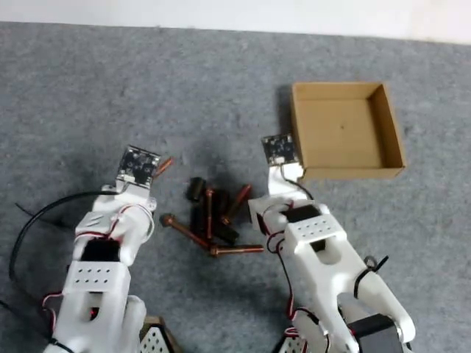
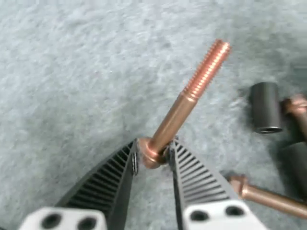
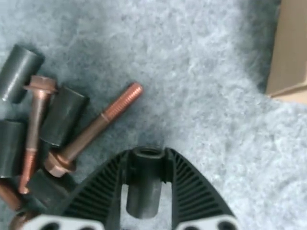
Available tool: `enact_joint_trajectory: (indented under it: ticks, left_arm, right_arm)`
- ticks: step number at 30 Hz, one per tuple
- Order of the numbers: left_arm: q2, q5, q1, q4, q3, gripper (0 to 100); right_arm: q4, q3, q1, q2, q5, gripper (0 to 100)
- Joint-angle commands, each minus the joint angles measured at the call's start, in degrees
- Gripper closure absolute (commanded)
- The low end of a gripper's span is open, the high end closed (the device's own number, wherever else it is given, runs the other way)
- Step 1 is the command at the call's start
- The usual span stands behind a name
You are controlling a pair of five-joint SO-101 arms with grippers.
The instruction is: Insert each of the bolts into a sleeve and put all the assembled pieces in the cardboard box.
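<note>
My left gripper (image 2: 153, 146) is shut on the head of a copper bolt (image 2: 192, 91), whose threaded end points away from the fingers. In the high view this bolt's tip (image 1: 163, 165) sticks out beside the left arm's wrist, left of the pile. Between the fingers of my right gripper (image 3: 146, 155), which is shut, stands a black sleeve (image 3: 144, 184) with its open end facing outward. The right arm sits between the pile and the cardboard box (image 1: 353, 172). Loose bolts and sleeves lie in a pile (image 1: 213, 213) between the arms.
Near the right gripper lie a bolt (image 3: 96, 127), a second bolt (image 3: 33, 120) and several black sleeves (image 3: 62, 115). A sleeve (image 2: 265, 108) and a bolt (image 2: 268, 196) lie beside the left gripper. The box corner (image 3: 292, 48) is close by. Grey carpet covers the table.
</note>
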Motion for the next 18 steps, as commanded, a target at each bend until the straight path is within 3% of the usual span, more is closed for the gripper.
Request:
enact_joint_trajectory:
  ticks: [1, 9, 13, 18]
  left_arm:
    - [-1.80, 0.70, -1.71, -1.23, -0.84, 99]
    - [-1.80, -4.92, -1.80, -0.09, -0.22, 99]
    - [-2.24, -13.54, -3.38, 5.63, -1.27, 99]
    - [-2.24, -22.15, -9.45, 15.21, -11.30, 99]
  right_arm:
    - [-4.44, 1.10, 0.66, -2.51, 3.25, 99.5]
    - [-6.55, 2.68, 0.92, -3.03, 3.87, 99.5]
    - [-6.55, 2.42, 3.12, -3.03, 3.87, 99.5]
    - [-6.55, 2.33, 4.62, -3.38, 3.87, 99.5]
